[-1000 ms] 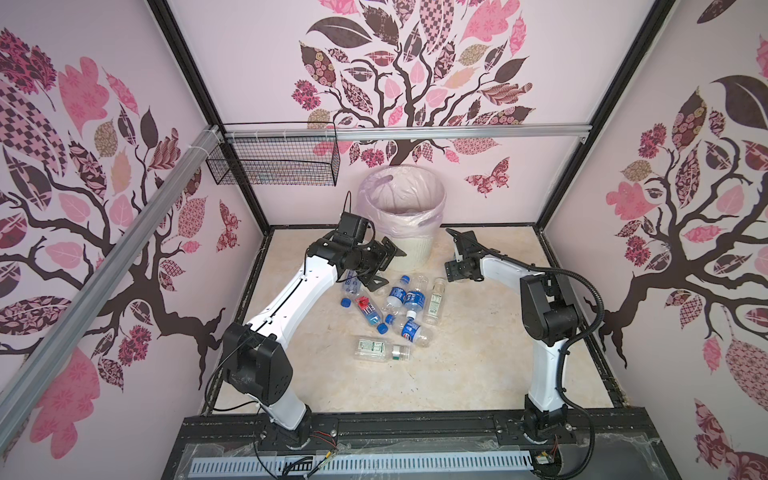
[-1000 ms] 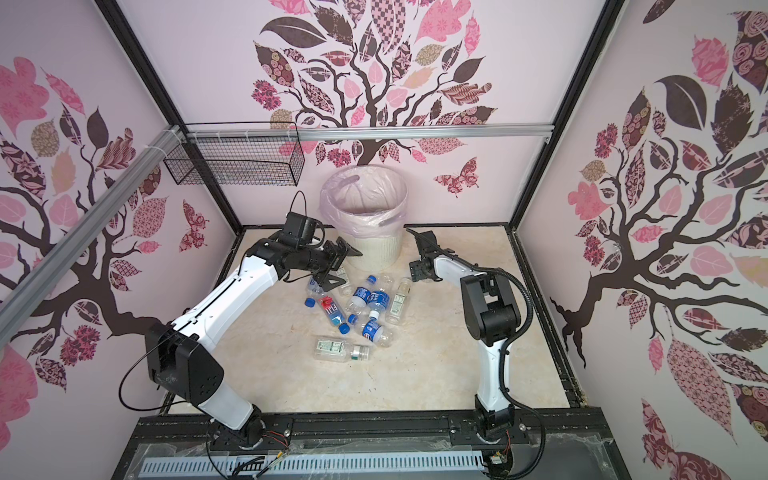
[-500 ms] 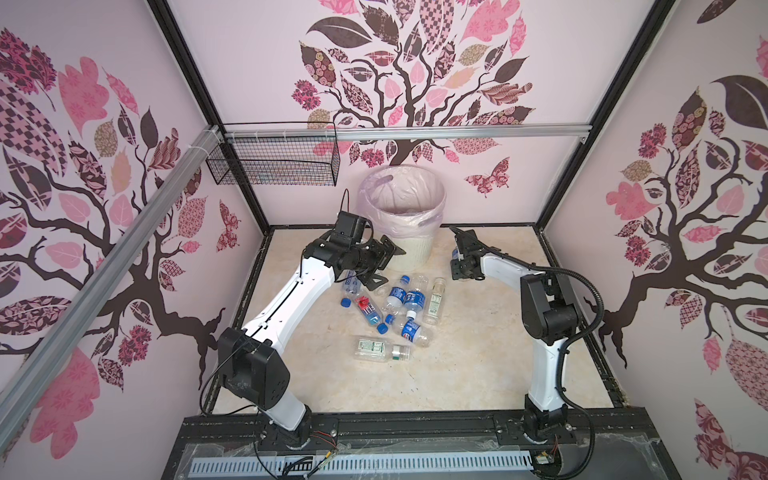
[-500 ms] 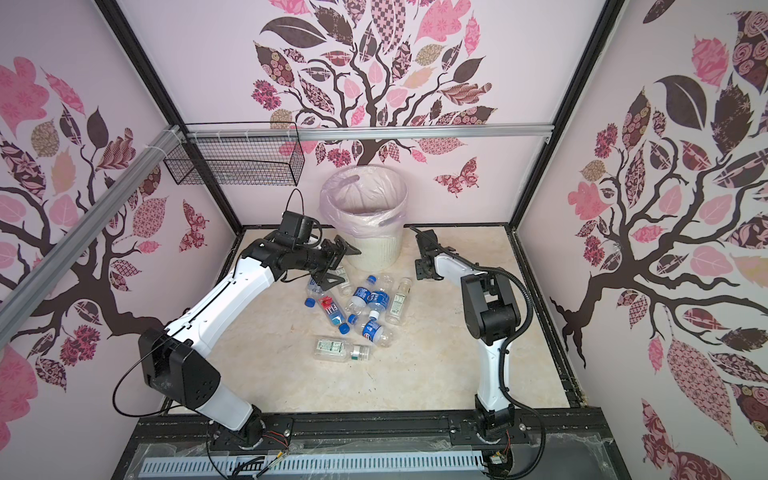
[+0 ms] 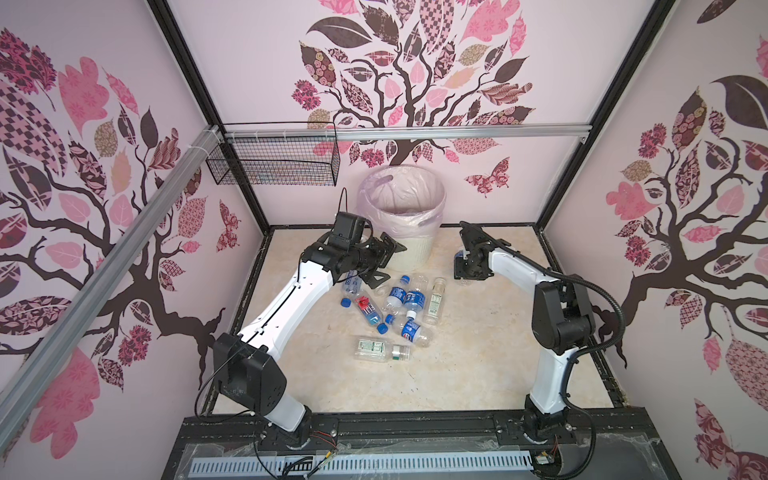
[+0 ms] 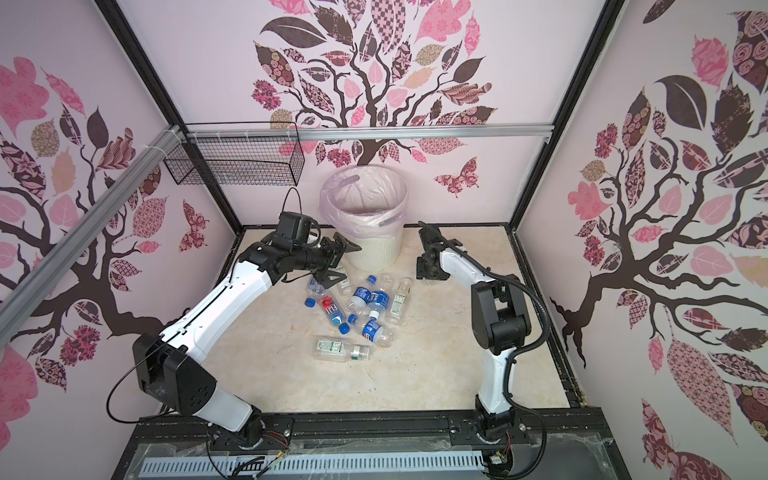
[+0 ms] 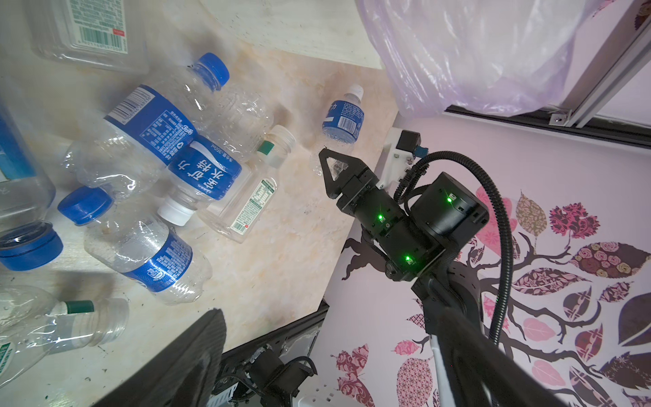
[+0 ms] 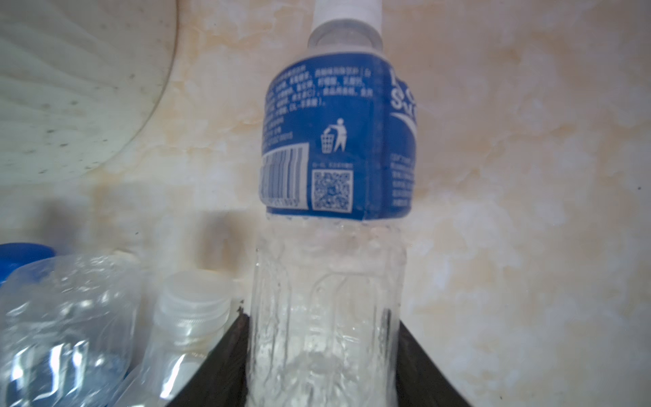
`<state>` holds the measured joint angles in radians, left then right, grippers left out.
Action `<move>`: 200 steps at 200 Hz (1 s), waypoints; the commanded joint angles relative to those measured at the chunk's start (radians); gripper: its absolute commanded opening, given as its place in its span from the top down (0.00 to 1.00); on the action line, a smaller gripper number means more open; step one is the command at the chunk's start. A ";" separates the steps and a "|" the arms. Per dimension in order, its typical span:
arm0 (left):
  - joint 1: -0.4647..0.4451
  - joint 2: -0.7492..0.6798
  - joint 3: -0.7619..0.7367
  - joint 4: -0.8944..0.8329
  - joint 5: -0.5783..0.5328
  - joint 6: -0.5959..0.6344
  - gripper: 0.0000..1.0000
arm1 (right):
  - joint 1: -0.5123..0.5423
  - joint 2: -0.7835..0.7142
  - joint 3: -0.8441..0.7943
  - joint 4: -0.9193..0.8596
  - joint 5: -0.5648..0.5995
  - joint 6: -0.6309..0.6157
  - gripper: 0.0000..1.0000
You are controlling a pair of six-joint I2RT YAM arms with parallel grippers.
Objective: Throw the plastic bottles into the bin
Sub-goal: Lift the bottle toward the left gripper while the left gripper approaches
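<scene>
– Plastic bottles (image 5: 399, 305), where?
– Loose in a heap around the middle of the surface (image 5: 457, 374), all lying down. Closest to the near edge, a white-labelled bottle (image 5: 380, 349), flat on its side, just on the near side of the heap.
– And beyond that one?
– Mostly blue labels and blue caps, touching and overlapping. On the heap's right flank, a slim clear bottle (image 5: 434, 295) with a pale label, cap toward the far edge.
– Left gripper (image 5: 390, 262)?
– Hanging above the heap's far-left side, jaws spread wide, nothing between them.
– Right gripper (image 5: 466, 272)?
– Just above the surface, right of the heap and nearer the far edge. Jaws drawn in on a blue-labelled bottle (image 8: 334, 148), one finger (image 8: 225, 370) against each side of its clear lower body. White cap pointing away from the wrist. Held just off the surface, apart from the heap.
– Bin (image 5: 415, 251)?
– Upright at the middle of the far edge, cream and ribbed, lined with a pale pink bag (image 5: 365, 195) folded over the rim. Base near the gripped bottle, not touching it.
</scene>
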<state>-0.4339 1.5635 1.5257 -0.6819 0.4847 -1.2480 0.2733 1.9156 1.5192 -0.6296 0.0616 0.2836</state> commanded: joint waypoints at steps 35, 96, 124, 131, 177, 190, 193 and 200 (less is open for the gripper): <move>-0.009 -0.039 -0.005 0.081 -0.044 0.030 0.03 | 0.000 -0.277 -0.048 -0.103 -0.171 0.090 0.52; -0.009 0.029 0.082 0.116 -0.039 0.075 0.03 | 0.063 -0.442 -0.020 -0.140 -0.219 0.059 0.52; -0.009 0.057 0.124 0.161 -0.028 0.074 0.03 | 0.098 -0.482 0.008 -0.143 -0.236 0.068 0.53; -0.009 0.066 0.136 0.170 -0.020 0.075 0.03 | 0.108 -0.489 0.017 -0.142 -0.247 0.072 0.53; -0.015 0.100 0.155 0.202 -0.004 0.066 0.03 | 0.145 -0.491 0.073 -0.140 -0.302 0.103 0.53; -0.023 0.109 0.157 0.217 0.001 0.060 0.04 | 0.148 -0.489 0.080 -0.136 -0.322 0.109 0.54; -0.026 0.111 0.158 0.218 0.002 0.060 0.04 | 0.150 -0.488 0.081 -0.136 -0.326 0.111 0.54; -0.030 0.116 0.163 0.220 0.003 0.062 0.04 | 0.153 -0.483 0.085 -0.135 -0.333 0.112 0.54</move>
<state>-0.4465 1.6539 1.6478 -0.5041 0.4713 -1.1942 0.4175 1.4677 1.5570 -0.7597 -0.2234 0.3752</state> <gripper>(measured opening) 0.962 0.534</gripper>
